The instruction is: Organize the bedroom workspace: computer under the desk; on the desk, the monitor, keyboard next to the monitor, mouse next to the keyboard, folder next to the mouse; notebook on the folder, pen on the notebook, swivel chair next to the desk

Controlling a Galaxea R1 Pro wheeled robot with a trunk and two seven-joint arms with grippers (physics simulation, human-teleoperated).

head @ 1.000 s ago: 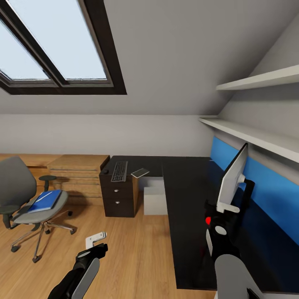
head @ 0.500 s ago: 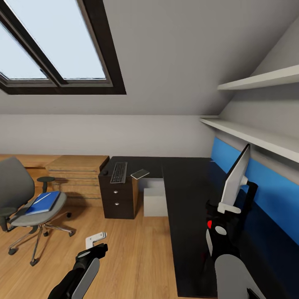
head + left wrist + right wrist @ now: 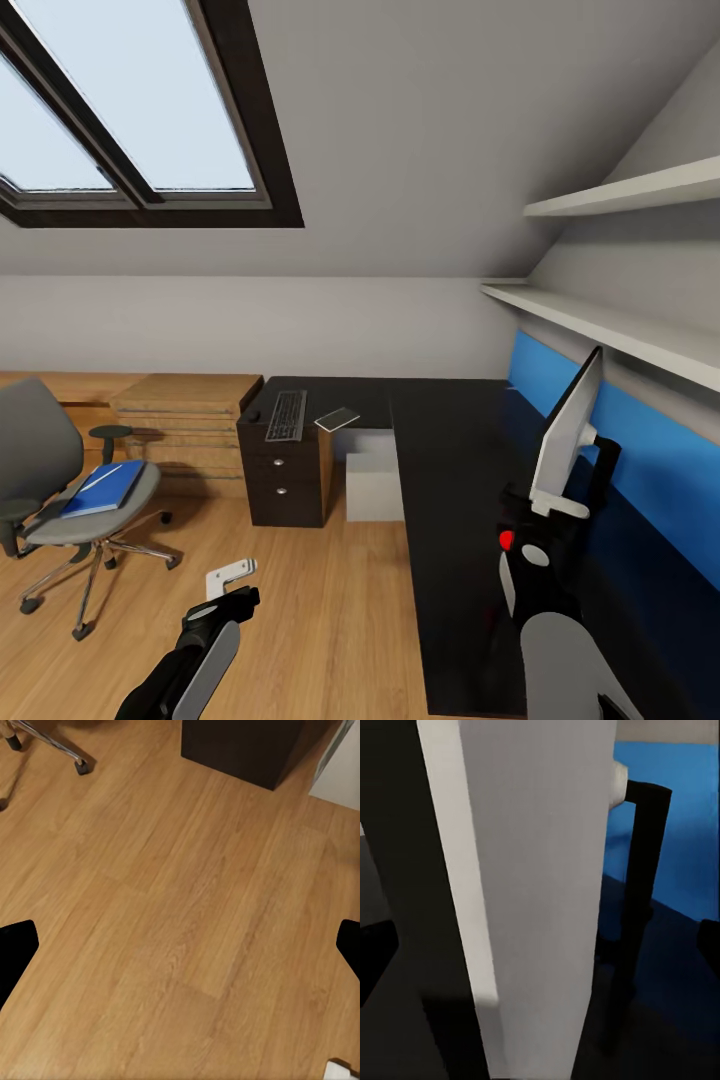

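Note:
The monitor (image 3: 566,432) stands on its thin black stand on the desk (image 3: 450,470), side-on, near the blue wall panel. My right gripper (image 3: 545,500) is at its near lower edge; the right wrist view shows the pale back (image 3: 532,892) between the wide-apart fingers, so the gripper (image 3: 540,945) is open. On the desk's far wing lie the keyboard (image 3: 287,414), the mouse (image 3: 254,414) and the notebook (image 3: 338,418). The computer (image 3: 375,483) sits under the desk. The folder (image 3: 103,487) lies on the swivel chair (image 3: 40,450). My left gripper (image 3: 232,577) hangs open over the floor.
Light wooden low shelving (image 3: 185,415) runs along the back wall left of the drawer unit (image 3: 285,480). Two wall shelves (image 3: 600,335) hang above the desk's right side. The left wrist view shows wood floor (image 3: 180,907), a chair caster (image 3: 79,766) and the drawer unit's base (image 3: 244,746).
The whole view has shifted slightly, carrying the chair leftward. The monitor has turned a little and now stands slightly further right; my right gripper stayed at its lower edge. The left arm is unchanged.

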